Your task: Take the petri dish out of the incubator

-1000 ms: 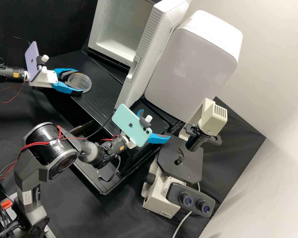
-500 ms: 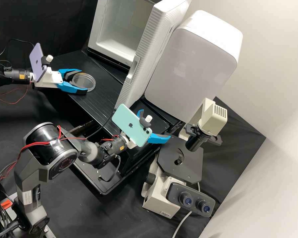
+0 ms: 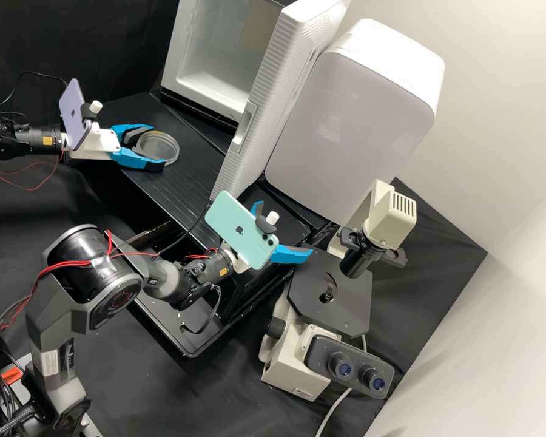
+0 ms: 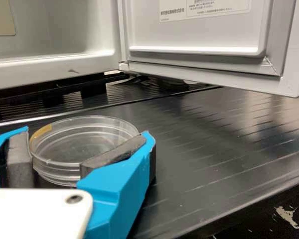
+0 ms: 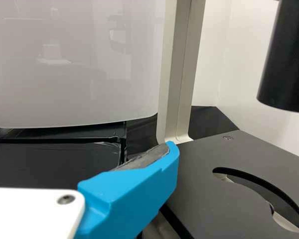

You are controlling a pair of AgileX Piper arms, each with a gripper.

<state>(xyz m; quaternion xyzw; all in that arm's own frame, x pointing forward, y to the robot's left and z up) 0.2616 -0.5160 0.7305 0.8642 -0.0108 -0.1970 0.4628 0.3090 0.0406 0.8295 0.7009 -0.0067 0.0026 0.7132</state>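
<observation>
The left gripper (image 3: pixel 150 148), clamped on the petri dish (image 4: pixel 79 139), has edged right, nearer the open incubator (image 3: pixel 224 54). The dish is already outside, low over the black bench (image 3: pixel 188 176).

white microscope (image 3: pixel 330 297) on black cloth (image 3: pixel 164 394), black ridged tray (image 3: pixel 182 182) alongside

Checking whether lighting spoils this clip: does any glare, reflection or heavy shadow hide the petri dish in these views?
Left wrist view: pale reflections streak the ribbed bench, but the clear petri dish reads plainly between the left gripper's pads. High view: the dish's rim catches light against the dark bench, and the black cloth is deep in shade. Right wrist view: faint reflections on the incubator door's glossy face.
</observation>
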